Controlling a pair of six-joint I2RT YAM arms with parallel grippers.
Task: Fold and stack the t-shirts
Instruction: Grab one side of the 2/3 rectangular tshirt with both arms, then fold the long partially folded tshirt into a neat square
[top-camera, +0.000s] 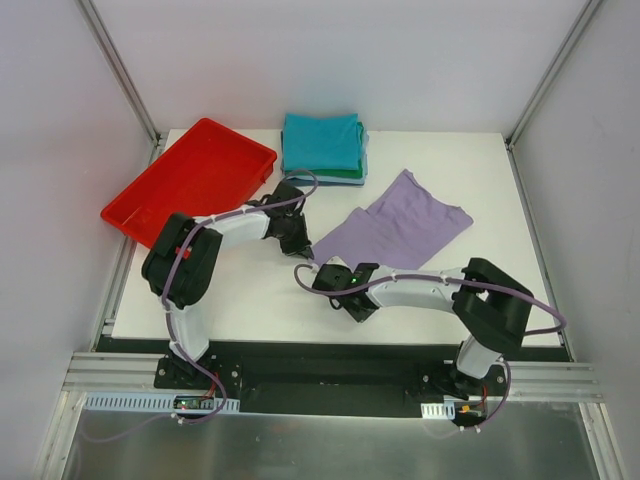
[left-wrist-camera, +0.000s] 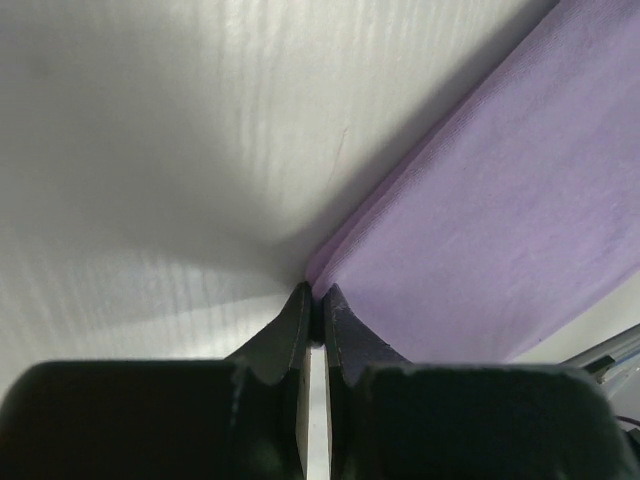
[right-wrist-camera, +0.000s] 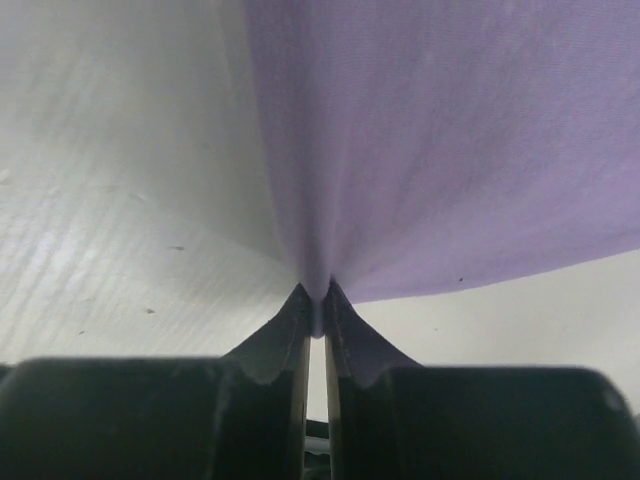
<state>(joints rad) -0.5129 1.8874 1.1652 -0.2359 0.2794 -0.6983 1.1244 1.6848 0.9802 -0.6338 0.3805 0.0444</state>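
**Lavender tee pinched by both grippers; folded stack at the upper centre of the table**

Condition of item: the lavender t-shirt (top-camera: 400, 225) lies spread right of centre in the top view, on the white table (top-camera: 250, 310). It is plain and short-sleeved, set at a diagonal. Its fabric is smooth, with mild creases where it gathers towards its lower-left corner. In the left wrist view the cloth (left-wrist-camera: 500, 220) fills the right half of the frame, with a doubled edge running down to the fingertips. In the right wrist view it (right-wrist-camera: 440, 150) fills the upper right, drawn into a taut pleat at the jaws.

Tools: the left gripper (left-wrist-camera: 316, 312) is closed tight, nipping the shirt's corner. The right gripper (right-wrist-camera: 316, 305) is likewise clamped on a fold of the lavender cloth. In the top view they sit on either side of centre, close together.

Count:
- One loose lavender tee.
- One stack of folded t-shirts (top-camera: 322, 145), upper centre: teal on top, green and light-blue edges beneath. The exact number of layers cannot be told.
- One red tray (top-camera: 190, 185), upper left, overhanging the table's left edge.
- Two arms.
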